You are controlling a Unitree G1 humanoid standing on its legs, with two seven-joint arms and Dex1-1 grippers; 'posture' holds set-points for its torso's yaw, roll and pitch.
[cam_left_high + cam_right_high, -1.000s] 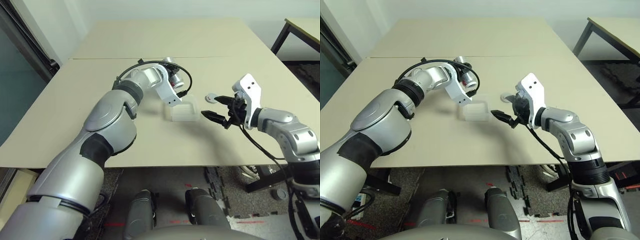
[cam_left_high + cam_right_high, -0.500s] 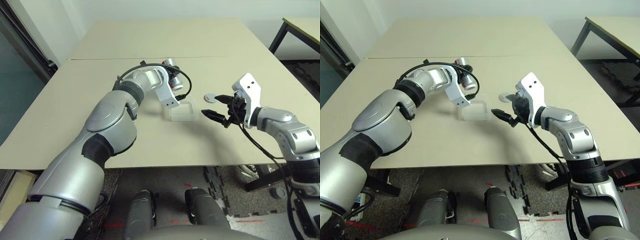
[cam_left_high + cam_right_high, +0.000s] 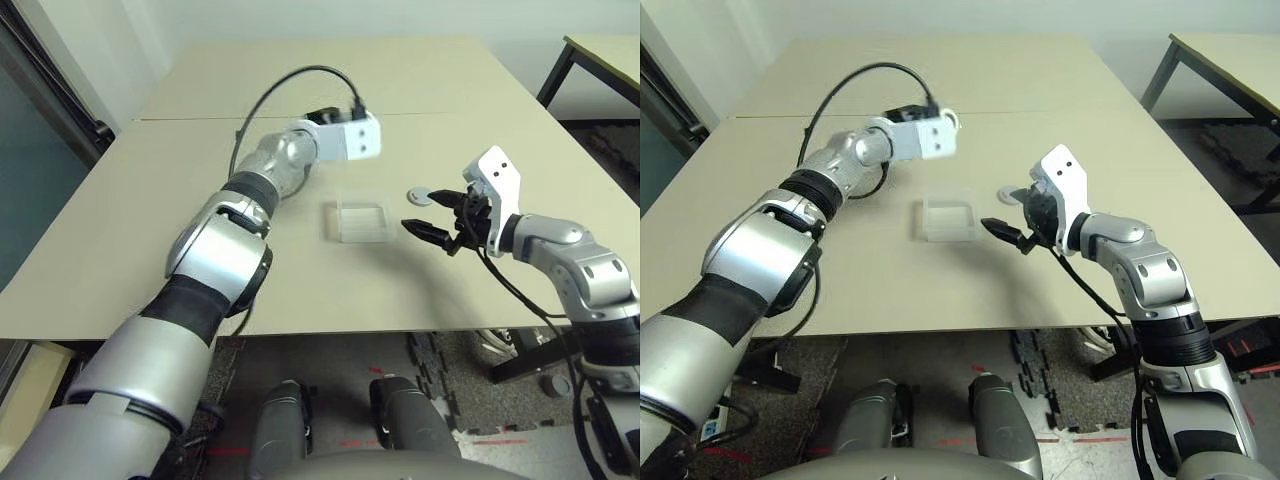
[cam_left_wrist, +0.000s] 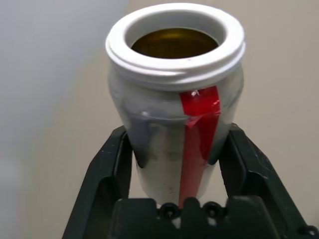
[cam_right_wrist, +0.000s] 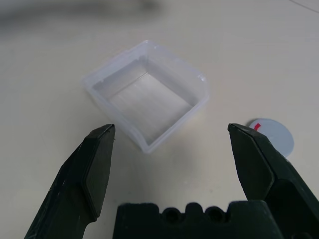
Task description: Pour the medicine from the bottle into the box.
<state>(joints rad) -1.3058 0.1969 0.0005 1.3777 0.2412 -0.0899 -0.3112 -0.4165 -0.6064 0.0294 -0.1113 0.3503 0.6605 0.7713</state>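
the left pincer (image 4: 177, 174) is clamped on the bottle (image 4: 175, 99), one black finger (image 4: 107, 174) on each side of its silver body, the red stripe facing the wrist camera. the bottle has no cap on; its white rim rings a dark amber inside, and whether any medicine is in there cannot be told. in the head views this pincer (image 3: 352, 138) is held up above the surface (image 3: 200, 200), beyond the box and a little to its left, well apart from it.

the right pincer (image 5: 179, 164) is wide open with nothing between its fingers (image 5: 94, 169). it hangs low, just to the right of the box (image 3: 362, 217) and pointing toward it, without touching. the box sits flat on the surface, a clear shallow tub with its opening upward; it looks empty, though a tiny piece would be hard to make out. a small round grey cap (image 5: 271, 135) with a red mark lies on the surface beside the box, near the right pincer. a dark-legged second table (image 3: 600, 55) stands off to the right.
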